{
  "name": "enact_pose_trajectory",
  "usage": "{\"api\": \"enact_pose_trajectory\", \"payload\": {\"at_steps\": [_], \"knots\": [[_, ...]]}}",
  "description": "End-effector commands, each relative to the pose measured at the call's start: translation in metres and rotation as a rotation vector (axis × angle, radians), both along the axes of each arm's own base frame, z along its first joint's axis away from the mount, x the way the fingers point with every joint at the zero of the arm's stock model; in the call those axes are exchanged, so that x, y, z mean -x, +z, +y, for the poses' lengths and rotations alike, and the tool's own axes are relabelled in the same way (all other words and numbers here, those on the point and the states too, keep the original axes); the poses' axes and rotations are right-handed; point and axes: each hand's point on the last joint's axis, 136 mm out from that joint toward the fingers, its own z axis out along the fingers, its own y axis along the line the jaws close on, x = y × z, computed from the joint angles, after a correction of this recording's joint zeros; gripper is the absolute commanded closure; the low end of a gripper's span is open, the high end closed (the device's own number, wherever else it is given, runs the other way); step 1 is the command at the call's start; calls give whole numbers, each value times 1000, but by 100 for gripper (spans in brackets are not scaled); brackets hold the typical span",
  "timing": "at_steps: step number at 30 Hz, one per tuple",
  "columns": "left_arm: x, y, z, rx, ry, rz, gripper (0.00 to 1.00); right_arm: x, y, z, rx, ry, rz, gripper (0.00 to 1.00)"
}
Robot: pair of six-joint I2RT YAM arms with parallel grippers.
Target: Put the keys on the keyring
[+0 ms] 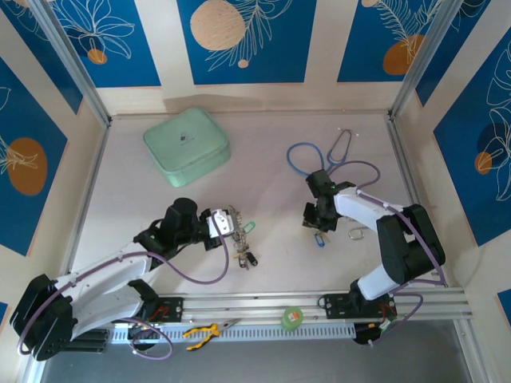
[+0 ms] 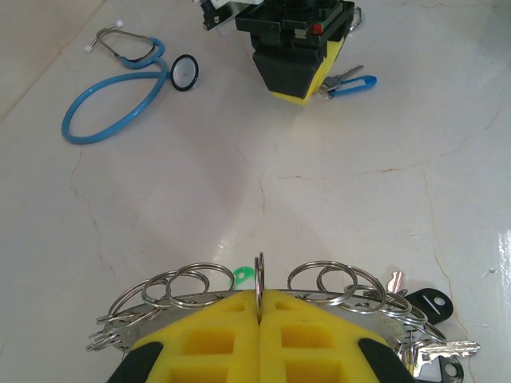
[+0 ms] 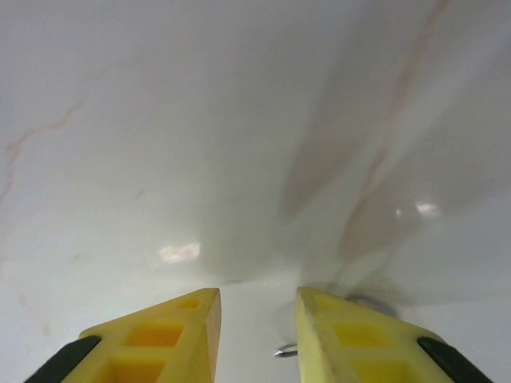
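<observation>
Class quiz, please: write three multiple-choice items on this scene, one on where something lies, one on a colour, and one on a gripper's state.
1. Where on the table does the mint case lie?
A far left part; B beside the right arm's base; C between the two arms' bases.
2. What colour is the tubing of the stethoscope?
A red; B blue; C black.
3. The fingers of the left gripper are:
A apart and empty; B shut on the keyring; C shut on a pair of pliers.

Answers:
1. A, the top view shows it just beyond the left arm, on the left.
2. B, its tube loop is blue.
3. B, the ring stands clamped edge-on between them.
</observation>
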Motion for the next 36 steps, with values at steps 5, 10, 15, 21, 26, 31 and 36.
{"api": "enact_pose_trajectory", "payload": {"at_steps": [5,10,15,21,26,31,36], "knots": [[7,-2,-3,-4,-43,-3,100,26,17,7,11,16,43,66],[8,-2,-3,-6,-44,-2,100,20,22,-15,162,-44,-7,61],[9,0,-3,-5,-47,-6,100,25,15,-19,330,-24,36,60],[10,-1,-2,-8,-49,-7,100,26,3,-15,384,-6,63,60],[10,-1,-2,-8,-49,-7,100,22,-4,-8,370,18,77,60],[10,-2,-2,-12,-50,-8,100,22,-4,-13,401,21,77,67],[10,-2,-1,-16,-50,-8,100,22,0,-16,420,23,67,86]]}}
